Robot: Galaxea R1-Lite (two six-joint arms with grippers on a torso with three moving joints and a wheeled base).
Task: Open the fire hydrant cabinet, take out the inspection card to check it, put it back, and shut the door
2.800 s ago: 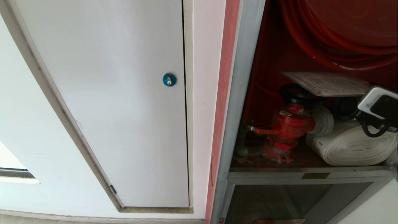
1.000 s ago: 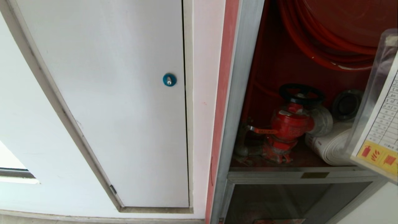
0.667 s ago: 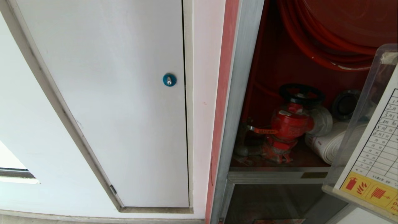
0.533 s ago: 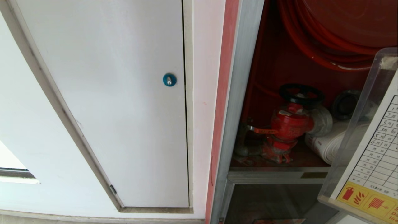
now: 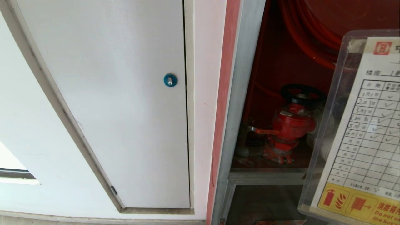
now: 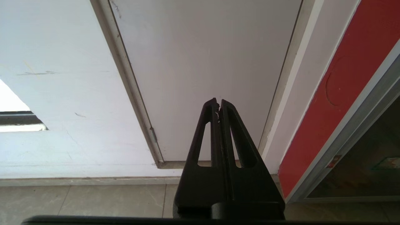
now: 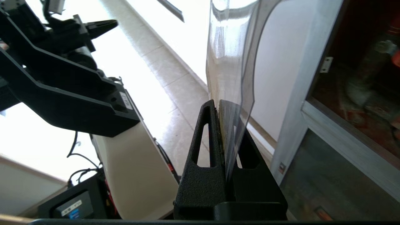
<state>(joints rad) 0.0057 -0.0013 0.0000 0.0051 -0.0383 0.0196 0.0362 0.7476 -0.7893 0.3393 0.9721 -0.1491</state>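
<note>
The fire hydrant cabinet point(image 5: 240, 93) stands open, showing its red inside, red valve point(image 5: 290, 125) and part of the hose reel point(image 5: 312, 31). Its door is out of view. The inspection card point(image 5: 365, 131), a white printed table in a clear sleeve, is held up at the right in front of the cabinet, its face toward the head camera. My right gripper point(image 7: 218, 104) is shut on the lower edge of that card point(image 7: 228, 56); it is not in the head view. My left gripper point(image 6: 218, 101) is shut and empty, parked low before the white wall.
A white panel door with a blue round lock point(image 5: 170, 80) fills the wall left of the cabinet. Below the valve shelf is a smaller glass door point(image 5: 265, 203). The right wrist view shows tiled floor point(image 7: 175, 81) and my left arm point(image 7: 62, 78).
The card has swung further into the head view, up and to the left, and turned its printed face toward the camera. It now covers the rolled white hose. The left arm is still.
</note>
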